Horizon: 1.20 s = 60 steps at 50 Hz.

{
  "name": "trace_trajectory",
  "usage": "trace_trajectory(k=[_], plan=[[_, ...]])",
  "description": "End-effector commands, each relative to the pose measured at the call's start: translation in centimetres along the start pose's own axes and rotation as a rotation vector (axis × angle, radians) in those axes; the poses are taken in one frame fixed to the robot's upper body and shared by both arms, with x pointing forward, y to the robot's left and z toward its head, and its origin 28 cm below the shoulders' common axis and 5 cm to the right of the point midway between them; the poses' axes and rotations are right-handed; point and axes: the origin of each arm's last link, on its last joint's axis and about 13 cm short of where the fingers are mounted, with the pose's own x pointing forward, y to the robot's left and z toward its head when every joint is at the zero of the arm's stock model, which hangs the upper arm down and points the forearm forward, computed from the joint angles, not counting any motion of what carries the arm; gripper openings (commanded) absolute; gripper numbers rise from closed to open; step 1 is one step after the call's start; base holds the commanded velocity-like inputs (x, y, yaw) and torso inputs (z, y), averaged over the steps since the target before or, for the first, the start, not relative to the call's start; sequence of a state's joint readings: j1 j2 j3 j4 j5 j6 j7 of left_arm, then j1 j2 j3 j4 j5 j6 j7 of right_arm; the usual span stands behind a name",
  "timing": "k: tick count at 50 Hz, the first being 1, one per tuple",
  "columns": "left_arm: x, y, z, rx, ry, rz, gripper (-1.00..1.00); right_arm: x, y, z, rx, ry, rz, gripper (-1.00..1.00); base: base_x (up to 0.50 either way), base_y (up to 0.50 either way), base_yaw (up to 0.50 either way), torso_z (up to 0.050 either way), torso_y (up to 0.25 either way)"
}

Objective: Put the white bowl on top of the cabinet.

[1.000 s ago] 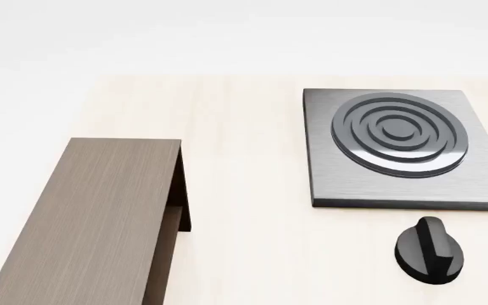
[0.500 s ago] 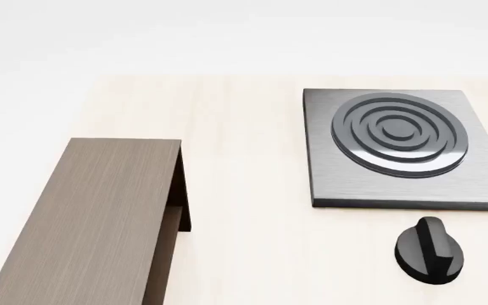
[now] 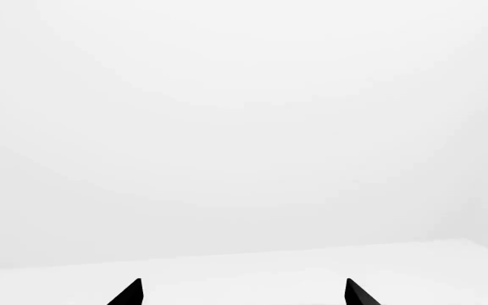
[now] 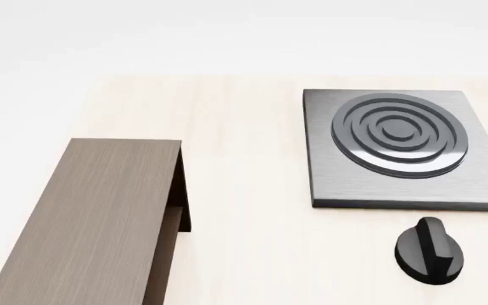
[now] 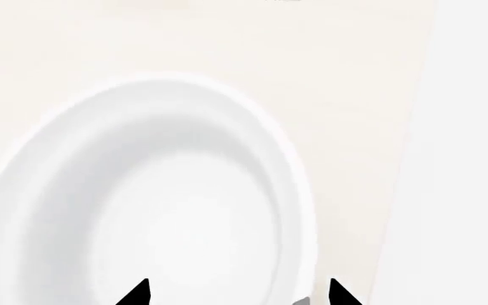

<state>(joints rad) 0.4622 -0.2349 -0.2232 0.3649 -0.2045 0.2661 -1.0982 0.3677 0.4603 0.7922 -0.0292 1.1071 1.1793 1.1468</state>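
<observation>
Pale cream tabletop (image 4: pixel 244 190) fills most of the head view, with plain white background beyond its far edge.

Cabinet (image 4: pixel 91 222): dark brown wood grain, long and narrow, at the near left of the table, running off the bottom edge of the head view. Flat top bare; inner shelf visible at its right open side.

Grey stove plate (image 4: pixel 396 147): far right, square, with concentric ringed burner. Black knob (image 4: pixel 429 249) sits just in front of it, apart from the plate. Neither arm shows in the head view.

Right wrist view: white bowl (image 5: pixel 150 203) lies on the tabletop directly below the right gripper (image 5: pixel 237 293), open side up, glossy interior facing the camera. One dark fingertip shows over the bowl's inside, the other just beyond its rim, so the near rim wall lies between the two tips. Tips spread apart; no contact with the bowl can be confirmed. Table edge runs near the bowl's side.

Left wrist view: left gripper (image 3: pixel 242 293) tips spread wide, nothing between them, facing blank white background only.

Bowl does not appear in the head view.
</observation>
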Motion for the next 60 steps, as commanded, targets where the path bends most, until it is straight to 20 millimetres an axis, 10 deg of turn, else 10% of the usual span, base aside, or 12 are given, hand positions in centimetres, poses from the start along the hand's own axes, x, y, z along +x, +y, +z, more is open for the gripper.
trace_trajectory(k=[1, 29, 30, 60], plan=[[0.0, 0.0, 0.0, 0.002, -0.001, 0.000, 1.00, 1.5, -1.2, -1.5, -0.006, 0.040, -0.051, 1.00, 0.00, 0.00, 0.00, 0.000, 0.000], [0.0, -0.1, 0.1, 0.007, -0.003, -0.004, 1.00, 4.3, -3.6, -3.1, 0.039, 0.099, -0.165, 1.00, 0.00, 0.00, 0.00, -0.002, 0.000], [0.0, -0.1, 0.1, 0.007, -0.004, -0.004, 1.00, 4.3, -3.6, -3.1, 0.010, 0.106, -0.199, -1.00, 0.00, 0.00, 0.00, 0.000, 0.000], [0.0, -0.1, 0.0, 0.004, -0.001, -0.001, 1.00, 3.5, -4.5, -2.7, 0.104, 0.081, -0.264, -1.00, 0.00, 0.00, 0.00, -0.002, 0.000]])
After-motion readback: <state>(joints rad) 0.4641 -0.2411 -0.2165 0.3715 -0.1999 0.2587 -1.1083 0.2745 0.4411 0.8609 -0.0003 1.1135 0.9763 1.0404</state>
